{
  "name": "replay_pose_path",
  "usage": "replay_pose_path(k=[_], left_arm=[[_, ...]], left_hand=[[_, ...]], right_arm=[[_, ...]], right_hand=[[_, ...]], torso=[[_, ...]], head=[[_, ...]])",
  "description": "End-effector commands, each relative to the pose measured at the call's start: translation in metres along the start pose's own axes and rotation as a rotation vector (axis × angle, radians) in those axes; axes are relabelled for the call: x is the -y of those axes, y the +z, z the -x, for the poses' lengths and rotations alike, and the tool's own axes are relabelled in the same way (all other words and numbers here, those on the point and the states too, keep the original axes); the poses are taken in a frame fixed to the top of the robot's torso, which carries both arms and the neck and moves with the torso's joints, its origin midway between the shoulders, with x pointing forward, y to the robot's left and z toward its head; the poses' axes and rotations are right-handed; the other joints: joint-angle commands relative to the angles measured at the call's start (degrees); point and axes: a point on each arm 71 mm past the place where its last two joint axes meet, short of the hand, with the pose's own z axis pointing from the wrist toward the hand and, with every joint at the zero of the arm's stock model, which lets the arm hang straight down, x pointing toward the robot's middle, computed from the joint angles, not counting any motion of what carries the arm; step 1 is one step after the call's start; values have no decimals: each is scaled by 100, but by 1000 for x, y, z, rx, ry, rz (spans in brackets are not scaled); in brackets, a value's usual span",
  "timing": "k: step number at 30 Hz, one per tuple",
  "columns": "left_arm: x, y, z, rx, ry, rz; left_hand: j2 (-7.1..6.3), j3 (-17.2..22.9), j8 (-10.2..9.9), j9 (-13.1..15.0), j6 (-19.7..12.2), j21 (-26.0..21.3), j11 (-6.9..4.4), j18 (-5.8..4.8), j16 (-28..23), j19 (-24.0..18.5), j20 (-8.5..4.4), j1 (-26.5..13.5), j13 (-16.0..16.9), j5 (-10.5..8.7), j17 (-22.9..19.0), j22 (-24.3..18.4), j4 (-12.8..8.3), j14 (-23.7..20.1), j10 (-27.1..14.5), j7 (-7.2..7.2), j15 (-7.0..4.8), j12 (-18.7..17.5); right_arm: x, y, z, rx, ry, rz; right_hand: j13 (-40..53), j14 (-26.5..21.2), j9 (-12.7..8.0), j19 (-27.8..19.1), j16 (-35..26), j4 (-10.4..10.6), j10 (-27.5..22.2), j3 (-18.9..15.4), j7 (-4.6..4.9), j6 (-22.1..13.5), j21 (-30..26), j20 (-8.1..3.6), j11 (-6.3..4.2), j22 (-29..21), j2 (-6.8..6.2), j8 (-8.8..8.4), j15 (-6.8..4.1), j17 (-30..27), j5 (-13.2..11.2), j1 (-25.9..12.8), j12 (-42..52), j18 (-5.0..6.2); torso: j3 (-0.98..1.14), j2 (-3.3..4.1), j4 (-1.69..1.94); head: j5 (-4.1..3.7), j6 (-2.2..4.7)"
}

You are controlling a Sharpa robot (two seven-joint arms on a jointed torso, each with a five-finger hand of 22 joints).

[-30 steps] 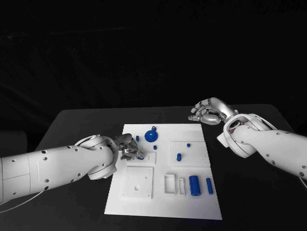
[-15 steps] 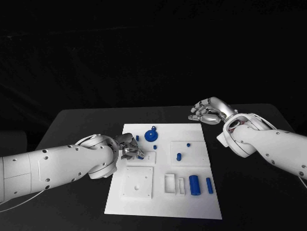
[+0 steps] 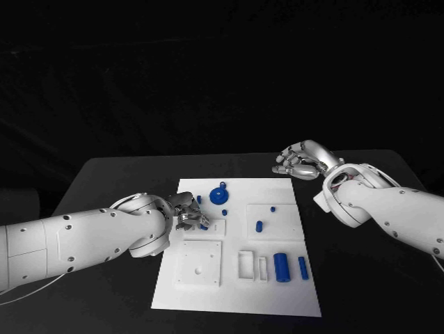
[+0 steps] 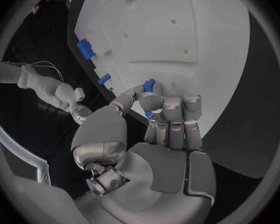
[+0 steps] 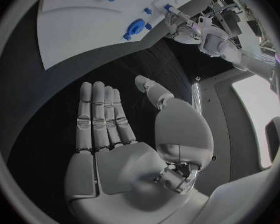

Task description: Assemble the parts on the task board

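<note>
The left hand (image 4: 168,129) is pinching a small blue part (image 4: 149,86) at the white task board's (image 3: 282,292) left edge, fingers hiding most of it. The right hand (image 5: 124,144) is hanging wide over the black counter (image 3: 122,181), holding nothing.

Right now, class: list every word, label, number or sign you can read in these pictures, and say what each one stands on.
None can be read.
Task board: plain white, no print visible.
Blue parts: no marks visible.
Left hand and right hand: bare metal, no lettering visible.
Table: plain black.
</note>
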Motion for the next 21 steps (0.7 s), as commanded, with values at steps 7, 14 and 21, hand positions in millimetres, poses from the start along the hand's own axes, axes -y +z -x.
replay_pose_path(k=[7, 14, 21], left_arm=[[6, 0, -10, -57, 45, -15], [6, 1, -10, -56, 52, -11], [5, 3, -11, -62, 63, -4]], left_hand=[[133, 53, 49, 118, 957, 56, -206, 85, 75, 52, -619, -4, 4, 167, 0, 33, -125, 126, -142, -662, -101, 103], [146, 63, 62, 131, 960, 68, -216, 89, 93, 66, -623, -11, 2, 198, -4, 42, -151, 139, -145, -670, -107, 129], [209, 77, 94, 164, 965, 91, -233, 93, 131, 89, -627, -67, -7, 312, -16, 64, -196, 161, -156, -680, -121, 190]], right_arm=[[-2, 0, -1, -11, 4, 9], [-2, 0, -1, -12, 5, 9], [-2, 0, -1, -11, 5, 9]], right_hand=[[-23, -33, -9, -15, 41, 24, -38, 2, 13, -46, -24, 43, 8, 15, 14, -27, 6, -12, 57, 21, 39, 52], [-40, -38, -12, -18, 43, 24, -44, 0, 16, -53, -30, 45, 10, 19, 11, -31, 8, -17, 73, 25, 47, 52], [-57, -45, -14, -22, 43, 25, -52, -3, 20, -62, -36, 47, 13, 23, 8, -36, 11, -23, 90, 26, 54, 52]], torso=[[-2, 1, 3], [-5, -1, 2], [-4, 0, 3]], head=[[14, 0], [8, 3], [-1, -2]])
